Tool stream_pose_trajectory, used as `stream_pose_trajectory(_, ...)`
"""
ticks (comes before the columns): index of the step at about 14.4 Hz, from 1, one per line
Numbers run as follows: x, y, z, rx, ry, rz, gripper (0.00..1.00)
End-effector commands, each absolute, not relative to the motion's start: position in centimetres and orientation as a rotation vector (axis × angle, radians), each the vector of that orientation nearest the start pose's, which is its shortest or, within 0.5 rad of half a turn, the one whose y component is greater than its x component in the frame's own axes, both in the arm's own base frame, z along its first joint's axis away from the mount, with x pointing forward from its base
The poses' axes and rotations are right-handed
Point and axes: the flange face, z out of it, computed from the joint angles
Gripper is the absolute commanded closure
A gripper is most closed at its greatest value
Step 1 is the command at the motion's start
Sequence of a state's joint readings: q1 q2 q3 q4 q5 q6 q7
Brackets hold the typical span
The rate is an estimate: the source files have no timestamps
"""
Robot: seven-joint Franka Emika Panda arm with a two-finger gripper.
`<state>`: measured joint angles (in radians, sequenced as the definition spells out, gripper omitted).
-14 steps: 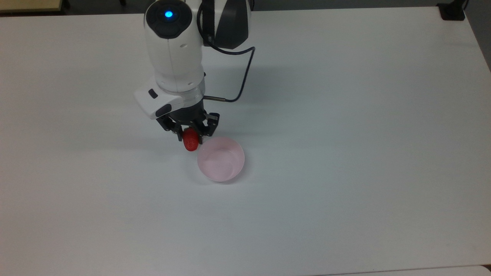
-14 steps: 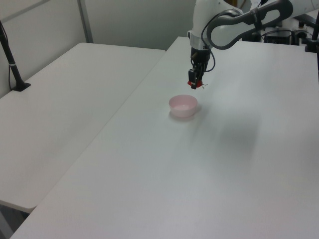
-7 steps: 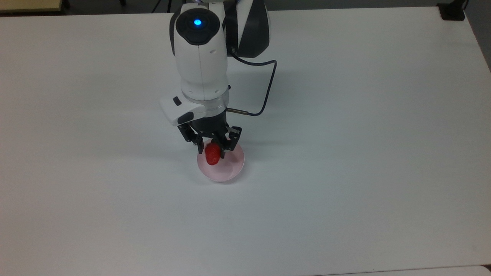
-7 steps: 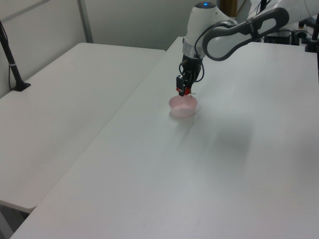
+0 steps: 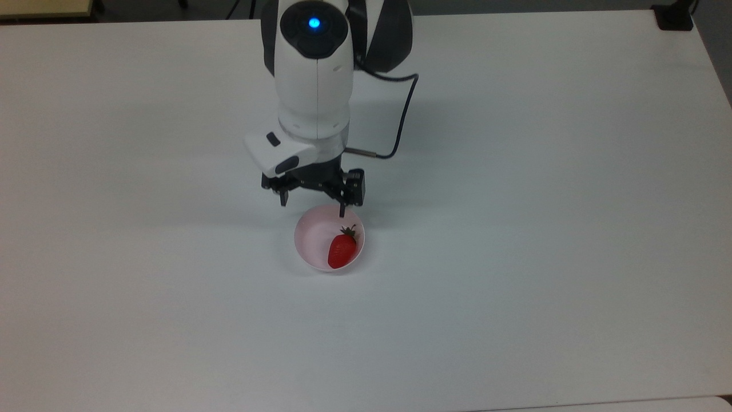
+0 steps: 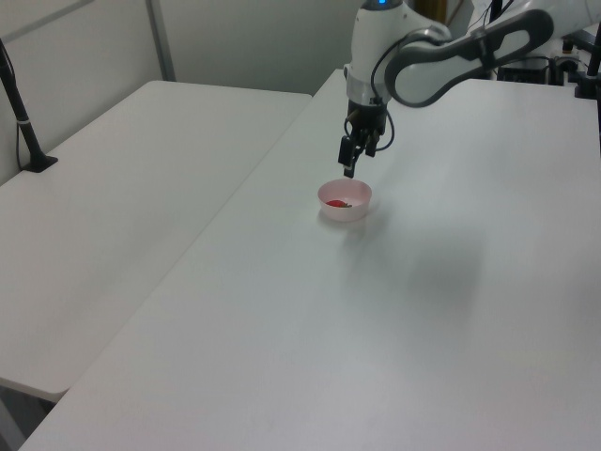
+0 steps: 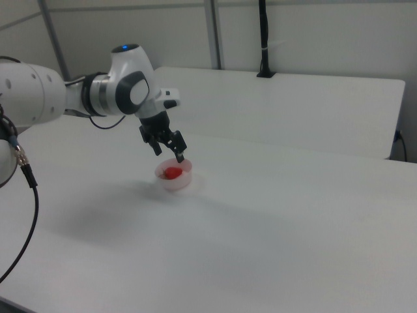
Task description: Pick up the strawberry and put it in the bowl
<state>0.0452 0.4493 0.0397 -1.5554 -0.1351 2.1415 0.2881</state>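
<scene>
Over the bowl's [image 5: 309, 252] far rim on my white tabletop [image 5: 514, 257], the gripper [image 5: 313, 206] now hangs wide open and empty. Half a second ago it still held the strawberry [image 5: 342, 250]; that's dropped inside, toward the top view's right, so I'd call it done.

Strawberry [image 5: 342, 250]: out of the tool's grip now, lying in the bowl [image 5: 311, 252] below the fingertips.
Tool [image 5: 313, 203]: fingers have spread wide, nothing between them, and it has lifted clear above the bowl's rim.
</scene>
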Motion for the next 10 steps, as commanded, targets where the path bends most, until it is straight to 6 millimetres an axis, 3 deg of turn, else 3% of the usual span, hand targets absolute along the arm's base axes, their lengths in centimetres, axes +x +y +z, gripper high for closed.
stream_pose_trajectory(1, 66.4, 4.9, 45.4, -3.251, 0.062, -0.106, 0.00)
stream_pose_trajectory(6, 59.9, 3.5, 53.9, -3.219, -0.094, 0.058, 0.00)
stream_pose_trajectory(8, 57.4, 1.9, 56.9, -3.215, -0.072, 0.093, 0.00)
stream_pose_trajectory(10, 55.6, 0.9, 58.6, -3.216, -0.044, 0.089, 0.00)
